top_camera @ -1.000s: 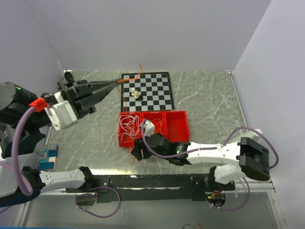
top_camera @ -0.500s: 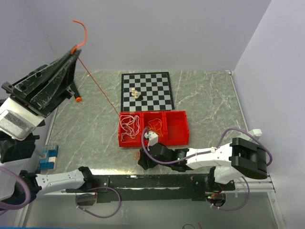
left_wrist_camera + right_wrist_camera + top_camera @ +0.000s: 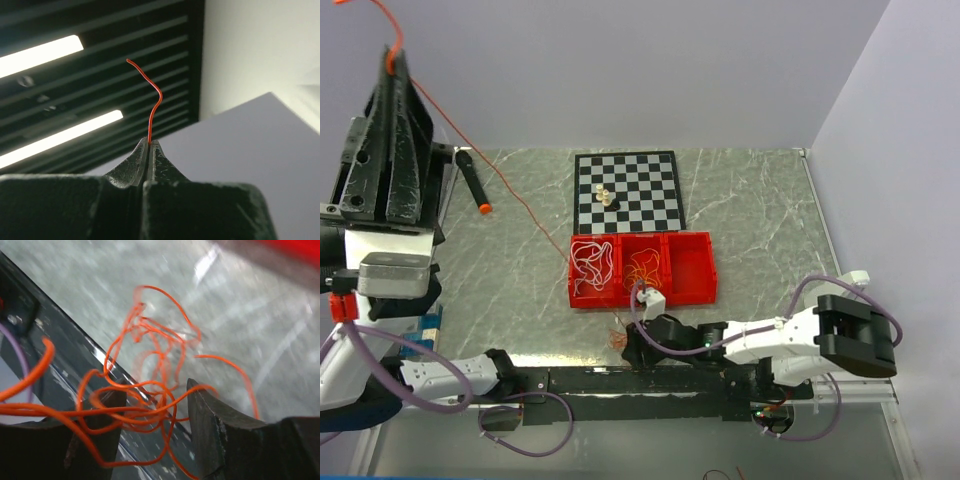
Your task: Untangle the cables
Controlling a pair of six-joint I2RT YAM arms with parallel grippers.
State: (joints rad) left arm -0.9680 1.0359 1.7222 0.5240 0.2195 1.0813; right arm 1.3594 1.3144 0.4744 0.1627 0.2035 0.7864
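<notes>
My left gripper (image 3: 392, 55) is raised high at the far left and shut on a thin red-orange cable (image 3: 535, 225). The cable runs taut down toward my right gripper. In the left wrist view the fingertips (image 3: 150, 142) pinch this cable (image 3: 159, 97), and its free end curls above them. My right gripper (image 3: 625, 345) is low at the table's near edge. Its jaws (image 3: 155, 395) stand apart with an orange cable tangle (image 3: 150, 390) lying loosely between them. White cables (image 3: 590, 262) fill the tray's left compartment and yellow-orange cables (image 3: 645, 266) the middle one.
A chessboard (image 3: 640, 205) with a few pieces (image 3: 604, 197) lies behind the tray. A black marker with an orange tip (image 3: 472, 182) lies at the far left. A blue block (image 3: 425, 328) sits near the left arm's base. Walls close the back and both sides.
My left gripper has risen even higher, pulling the red-orange cable taut. My right gripper has moved from the tray toward the near edge with the orange tangle.
</notes>
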